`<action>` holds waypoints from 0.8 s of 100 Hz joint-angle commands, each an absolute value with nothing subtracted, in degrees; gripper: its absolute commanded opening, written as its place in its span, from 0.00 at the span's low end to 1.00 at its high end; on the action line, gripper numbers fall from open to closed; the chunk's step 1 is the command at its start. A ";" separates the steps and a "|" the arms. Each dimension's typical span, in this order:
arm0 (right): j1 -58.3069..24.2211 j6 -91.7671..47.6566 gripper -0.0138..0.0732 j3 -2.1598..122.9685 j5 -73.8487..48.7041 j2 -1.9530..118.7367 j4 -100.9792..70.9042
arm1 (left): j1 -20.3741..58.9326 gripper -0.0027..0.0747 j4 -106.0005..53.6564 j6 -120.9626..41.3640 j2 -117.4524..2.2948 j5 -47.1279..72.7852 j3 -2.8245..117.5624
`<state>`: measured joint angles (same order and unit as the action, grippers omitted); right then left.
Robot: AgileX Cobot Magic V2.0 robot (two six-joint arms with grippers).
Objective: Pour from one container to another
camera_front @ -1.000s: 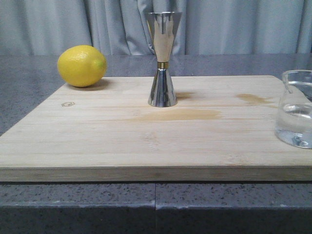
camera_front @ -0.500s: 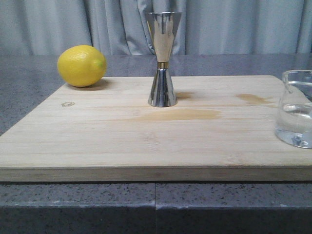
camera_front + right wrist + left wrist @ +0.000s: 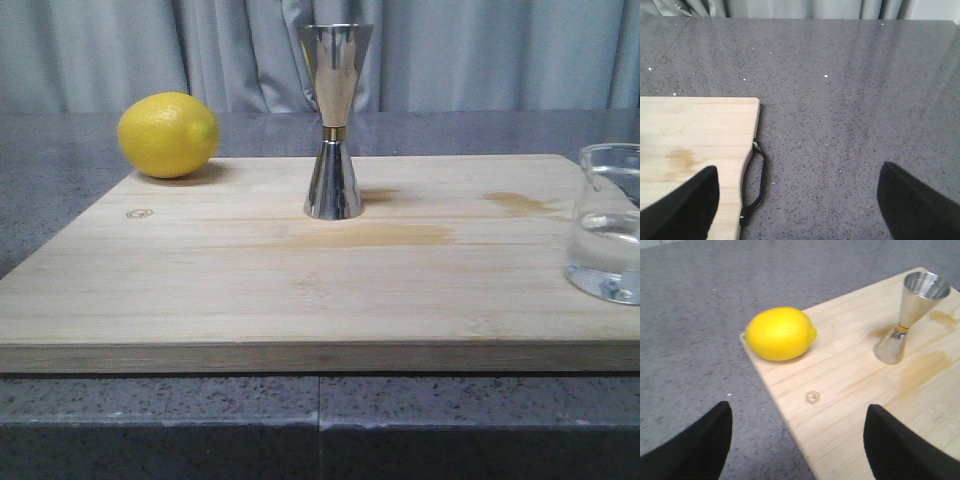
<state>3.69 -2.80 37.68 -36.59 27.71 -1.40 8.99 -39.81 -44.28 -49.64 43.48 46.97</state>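
Across the last second almost nothing changes: in the front view the glass beaker (image 3: 606, 222) shifts no more than a hair at the right edge, and the steel jigger (image 3: 334, 120) and lemon (image 3: 168, 134) hold their places, so pouring has not begun and the beaker is ungrasped. It stands upright on the bamboo cutting board (image 3: 250, 280) at about four o'clock from the jigger, well apart, with clear liquid low inside. The left tool (image 3: 797, 442) hangs wide and empty near the board's left edge, the jigger at about two o'clock from it. The right tool (image 3: 797, 205) is wide and empty over the desk (image 3: 850, 100); the beaker is outside its view.
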 commanded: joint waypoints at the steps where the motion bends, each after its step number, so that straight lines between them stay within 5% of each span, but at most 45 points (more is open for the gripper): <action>1: 3.56 -3.40 0.83 39.67 -32.57 29.05 -1.69 | 11.21 0.68 -49.37 -53.09 -53.78 41.17 48.89; 41: 3.56 -3.40 0.83 39.67 -31.35 29.83 -1.69 | 19.55 0.68 -78.50 -91.11 -74.02 41.35 50.34; 80: 3.56 -3.40 0.83 39.67 -31.35 29.83 -2.22 | 19.91 0.68 -94.42 -111.45 -86.40 52.82 54.68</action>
